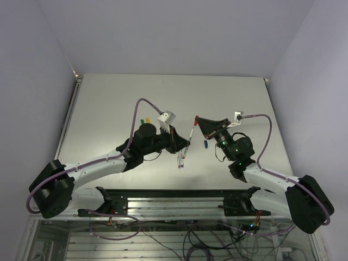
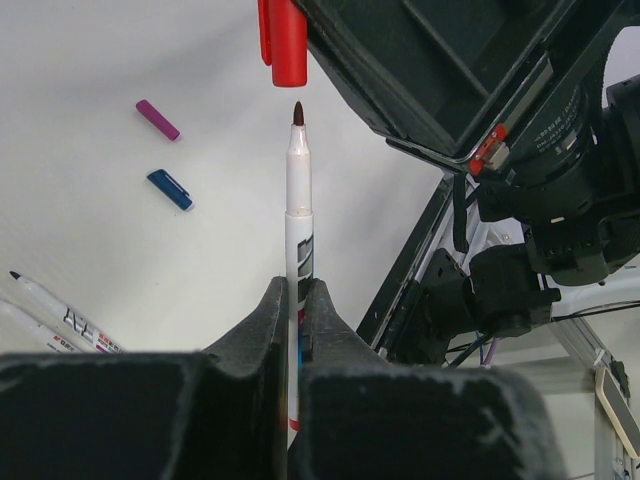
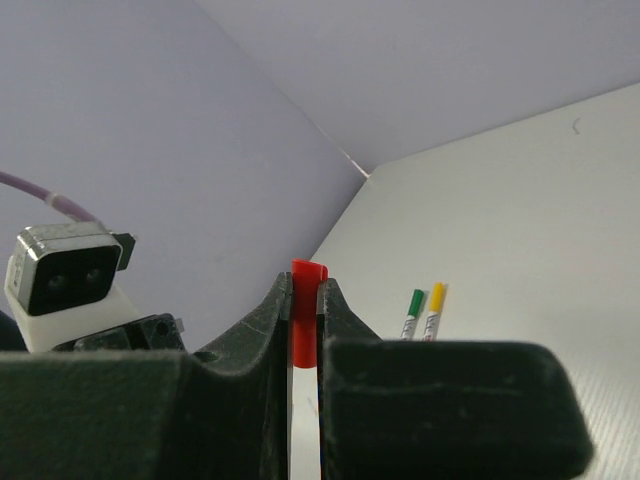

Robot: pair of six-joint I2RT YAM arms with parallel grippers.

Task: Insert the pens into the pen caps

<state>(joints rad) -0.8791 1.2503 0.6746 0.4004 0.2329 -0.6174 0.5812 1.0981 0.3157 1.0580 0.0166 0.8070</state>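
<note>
Clamping left gripper [image 2: 296, 292]: matte black fingers pinched narrow on the red pen [image 2: 298, 215], lower barrel hidden between them.
Pen tip: dark, pointed, just short of the red cap [image 2: 285, 40], not inside.
Opposite, right gripper [image 3: 306, 298]: squeezed on that glossy cap.
Loose on table [image 2: 100, 60]: blue cap [image 2: 170, 190] and purple cap [image 2: 158, 120], apart; two pens [image 2: 60, 315] cut off at the edge.
Far: green-capped pen [image 3: 413, 312] beside yellow-capped pen [image 3: 436, 308].

On my overhead feed I see a pale grey table [image 1: 109, 103] closed in by lavender walls [image 1: 163, 32] at the left, back and right. A metal rail frame [image 1: 179, 202] runs along its near edge, with a tangle of loose wires [image 1: 190, 239] below it. My right wrist view catches a small curved mark [image 3: 575, 125] on the tabletop.
</note>
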